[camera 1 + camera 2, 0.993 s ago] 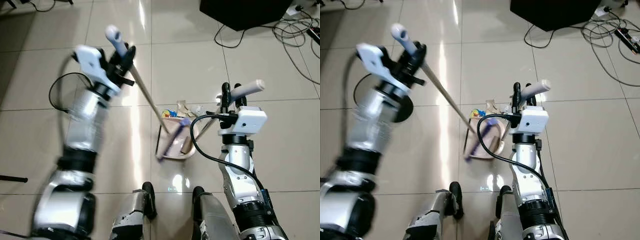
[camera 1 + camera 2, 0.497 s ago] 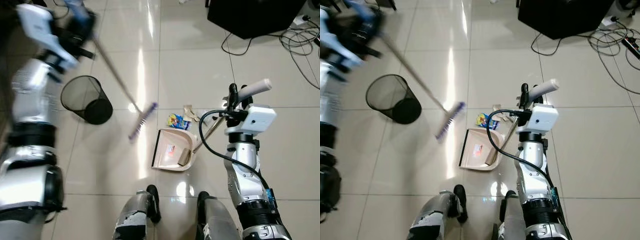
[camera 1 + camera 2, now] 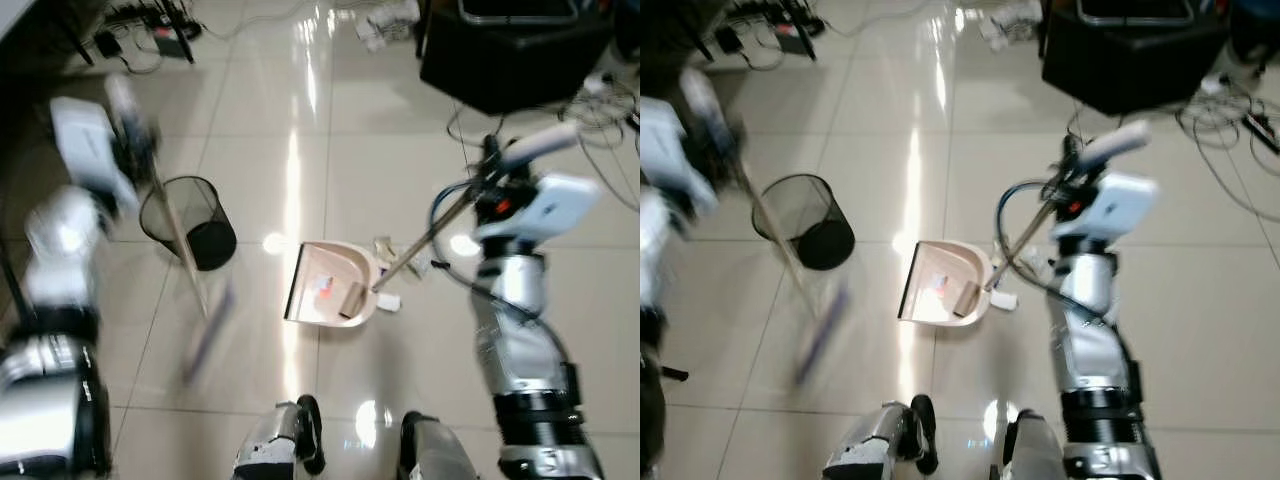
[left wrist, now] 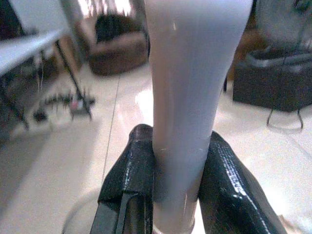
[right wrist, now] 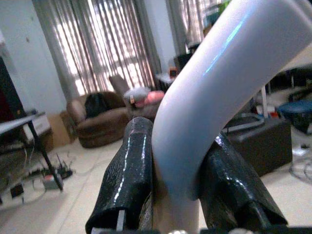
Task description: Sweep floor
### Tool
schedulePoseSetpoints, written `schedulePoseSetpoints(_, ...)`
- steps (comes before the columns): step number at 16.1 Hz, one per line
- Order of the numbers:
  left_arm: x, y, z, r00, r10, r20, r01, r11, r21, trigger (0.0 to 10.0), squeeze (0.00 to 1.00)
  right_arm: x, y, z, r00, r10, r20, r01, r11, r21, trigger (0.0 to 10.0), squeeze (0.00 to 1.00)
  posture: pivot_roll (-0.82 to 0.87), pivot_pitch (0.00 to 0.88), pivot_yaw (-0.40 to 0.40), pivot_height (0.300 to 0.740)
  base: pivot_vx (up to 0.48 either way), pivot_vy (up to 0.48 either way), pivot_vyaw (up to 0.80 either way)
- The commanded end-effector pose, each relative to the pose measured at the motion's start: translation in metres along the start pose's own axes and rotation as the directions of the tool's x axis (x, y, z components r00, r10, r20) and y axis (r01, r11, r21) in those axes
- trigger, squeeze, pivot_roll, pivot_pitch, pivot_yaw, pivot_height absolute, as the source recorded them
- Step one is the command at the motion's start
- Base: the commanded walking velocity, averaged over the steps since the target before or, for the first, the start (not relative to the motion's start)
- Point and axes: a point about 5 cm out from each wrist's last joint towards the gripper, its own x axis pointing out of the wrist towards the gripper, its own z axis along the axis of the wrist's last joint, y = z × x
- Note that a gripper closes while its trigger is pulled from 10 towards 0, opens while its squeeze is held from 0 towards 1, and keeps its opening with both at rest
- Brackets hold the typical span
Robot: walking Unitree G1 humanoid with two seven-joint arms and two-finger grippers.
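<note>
Gripping one pale broom handle (image 4: 187,97), the left pincer (image 4: 175,195) is seen with both black fingers (image 4: 127,180) clamped on it; the broom (image 3: 185,265) is slanted down to the tiled floor (image 3: 250,120), its blurred head (image 3: 207,335) beside one black mesh bin (image 3: 190,220). One dustpan handle (image 5: 204,112) is clasped between the right pincer's (image 5: 178,195) two fingers. One beige dustpan (image 3: 330,285) is held just above the floor, with scraps of litter (image 3: 385,250) just beyond it. Farther off, one dark box (image 3: 510,50) and cables (image 3: 600,110) are seen.
</note>
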Motion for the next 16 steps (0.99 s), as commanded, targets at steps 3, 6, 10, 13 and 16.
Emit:
schedulePoseSetpoints(3, -0.020, -0.030, -0.020, 1.000, -0.007, 0.003, 0.008, 0.999, -0.046, 10.0, 0.00, 0.021, 0.000, 0.040, 0.998, -0.003, 0.062, -0.003, 0.995, 0.095, 10.0, 0.00, -0.05, 0.096, 0.119, 0.740, 0.000, 0.000, 0.00)
schedulePoseSetpoints(6, -0.035, -0.059, -0.029, 1.000, -0.008, 0.007, 0.009, 0.997, -0.074, 10.0, 0.00, 0.029, 0.001, 0.057, 0.998, 0.023, 0.051, -0.029, 0.992, 0.119, 10.0, 0.00, -0.05, 0.078, 0.089, 0.740, 0.000, 0.000, 0.00)
schedulePoseSetpoints(10, -0.053, -0.093, -0.028, 1.000, -0.013, 0.021, 0.015, 0.997, -0.077, 10.0, 0.00, 0.033, 0.004, 0.067, 0.998, 0.056, 0.025, -0.059, 0.987, 0.149, 10.0, 0.00, -0.03, 0.054, 0.043, 0.740, 0.000, 0.000, 0.12)
schedulePoseSetpoints(13, -0.055, -0.100, -0.026, 0.999, 0.028, 0.019, -0.027, 0.996, -0.087, 10.0, 0.00, 0.038, 0.009, 0.071, 0.997, 0.078, 0.026, -0.081, 0.981, 0.174, 10.0, 0.00, -0.02, 0.046, 0.029, 0.740, 0.292, 0.000, 0.64)
schedulePoseSetpoints(16, -0.055, -0.103, -0.022, 0.999, 0.030, 0.020, -0.028, 0.998, -0.064, 10.0, 0.00, 0.042, 0.011, 0.071, 0.995, 0.096, 0.023, -0.098, 0.976, 0.193, 10.0, 0.00, -0.01, 0.049, 0.027, 0.740, 0.299, 0.000, 0.66)
